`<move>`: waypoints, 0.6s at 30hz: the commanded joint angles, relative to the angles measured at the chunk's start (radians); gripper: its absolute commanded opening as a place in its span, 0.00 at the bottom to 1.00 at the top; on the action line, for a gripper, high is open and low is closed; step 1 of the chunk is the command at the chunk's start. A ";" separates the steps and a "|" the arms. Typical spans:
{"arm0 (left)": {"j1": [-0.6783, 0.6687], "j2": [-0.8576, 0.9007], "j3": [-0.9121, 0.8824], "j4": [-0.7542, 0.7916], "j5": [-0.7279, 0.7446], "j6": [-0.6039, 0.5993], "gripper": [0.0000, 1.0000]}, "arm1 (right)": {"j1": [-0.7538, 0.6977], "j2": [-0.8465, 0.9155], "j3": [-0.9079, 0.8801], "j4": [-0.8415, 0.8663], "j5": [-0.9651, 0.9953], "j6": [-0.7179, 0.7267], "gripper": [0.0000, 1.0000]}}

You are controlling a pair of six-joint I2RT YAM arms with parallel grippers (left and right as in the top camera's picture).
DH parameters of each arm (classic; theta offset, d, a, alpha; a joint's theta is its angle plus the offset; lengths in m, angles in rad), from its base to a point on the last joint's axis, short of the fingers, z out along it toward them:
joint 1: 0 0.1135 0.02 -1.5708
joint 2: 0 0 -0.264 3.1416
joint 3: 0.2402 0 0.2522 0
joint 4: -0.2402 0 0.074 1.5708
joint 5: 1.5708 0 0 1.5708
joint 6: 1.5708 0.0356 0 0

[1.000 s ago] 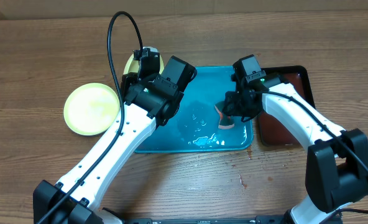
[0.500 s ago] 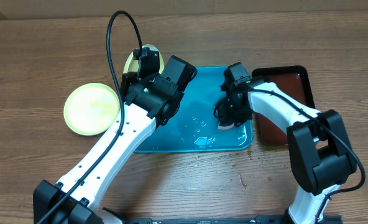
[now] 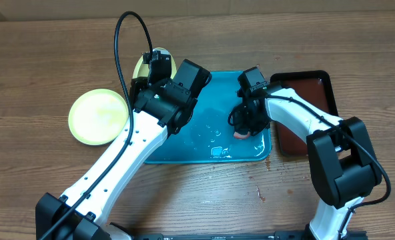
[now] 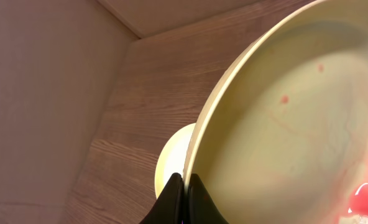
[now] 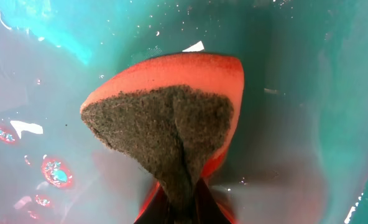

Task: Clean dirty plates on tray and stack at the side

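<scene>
My left gripper (image 4: 184,185) is shut on the rim of a pale yellow plate (image 4: 296,124) with red sauce spots, holding it tilted above the tray's back left corner; in the overhead view the plate (image 3: 141,67) peeks out behind the left gripper (image 3: 152,72). A clean yellow-green plate (image 3: 99,117) lies on the table to the left, and also shows in the left wrist view (image 4: 170,157). My right gripper (image 5: 181,194) is shut on an orange sponge (image 5: 165,106) with a dark scouring face, pressed on the wet turquoise tray (image 5: 308,93). A pale blue-white plate is not in view.
The turquoise tray (image 3: 177,152) sits mid-table with water drops and red specks on it. A dark brown-red tray (image 3: 307,110) lies against its right side, under the right arm. Bare wooden table surrounds them; a wall runs along the back.
My right gripper has swung left and down to the sponge on the tray and shut on it, and the water has shifted. The left arm and its plate have not moved.
</scene>
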 commanded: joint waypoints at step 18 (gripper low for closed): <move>-0.156 -0.010 0.014 0.283 -0.504 0.232 0.04 | 0.014 0.045 0.002 0.023 0.000 0.042 0.04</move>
